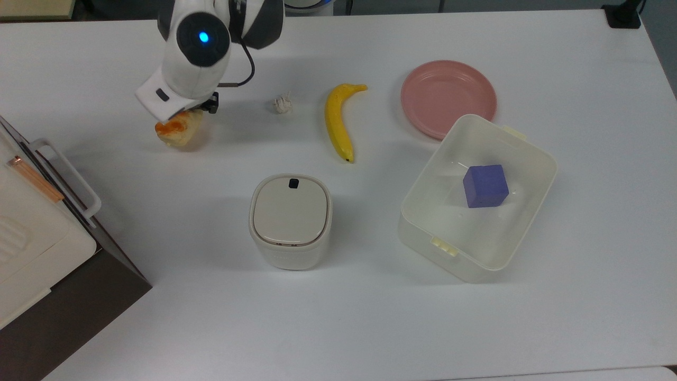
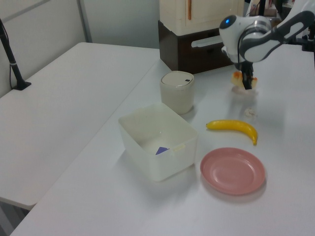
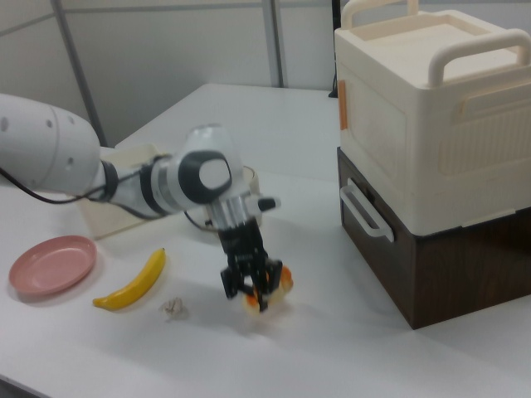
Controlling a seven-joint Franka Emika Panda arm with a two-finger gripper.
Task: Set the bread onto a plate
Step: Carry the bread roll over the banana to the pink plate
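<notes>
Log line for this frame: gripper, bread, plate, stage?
gripper: shut on bread | bread: lifted off table | plate: bare, beyond banana | stage: carry pending
</notes>
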